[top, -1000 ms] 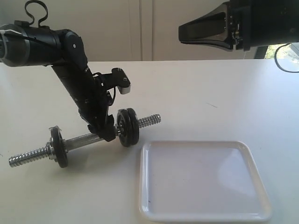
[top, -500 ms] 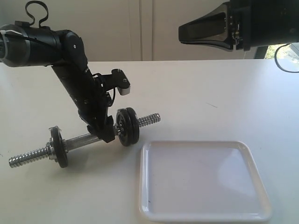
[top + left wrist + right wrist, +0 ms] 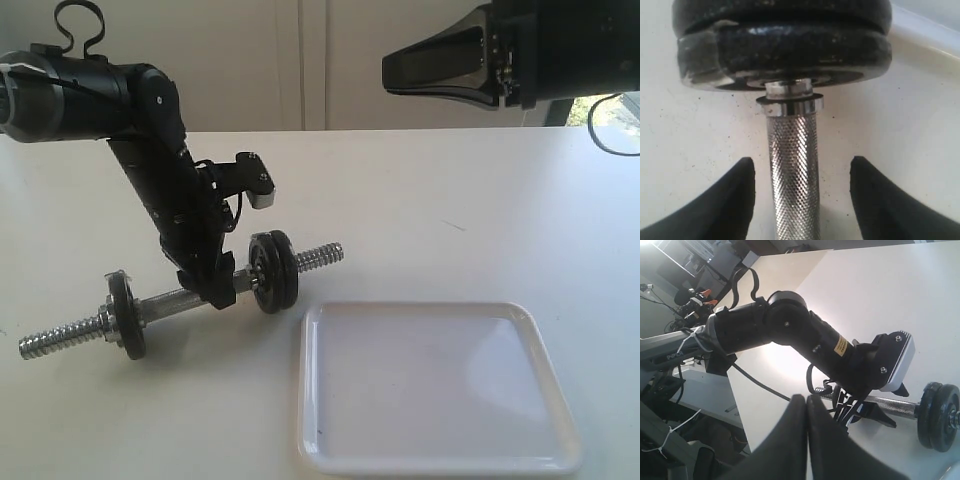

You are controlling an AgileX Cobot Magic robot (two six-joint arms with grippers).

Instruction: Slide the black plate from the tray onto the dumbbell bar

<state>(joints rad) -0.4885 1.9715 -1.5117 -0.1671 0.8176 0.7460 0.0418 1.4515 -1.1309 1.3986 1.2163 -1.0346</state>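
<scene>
Black plate (image 3: 275, 272) on bar (image 3: 168, 302), just beyond left end effector (image 3: 801, 162)

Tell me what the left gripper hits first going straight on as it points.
Probably the dumbbell bar: the left gripper, open, straddles the dumbbell bar and points down at it. Depth unclear.

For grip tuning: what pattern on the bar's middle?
The dumbbell bar: fine knurled chrome, clearest in left wrist view.

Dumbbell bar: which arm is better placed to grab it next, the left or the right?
Left. The left tool is open, one finger on each side of the bar, right beside the black plates. The right tool is shut and high above the table, far from the bar.
</scene>
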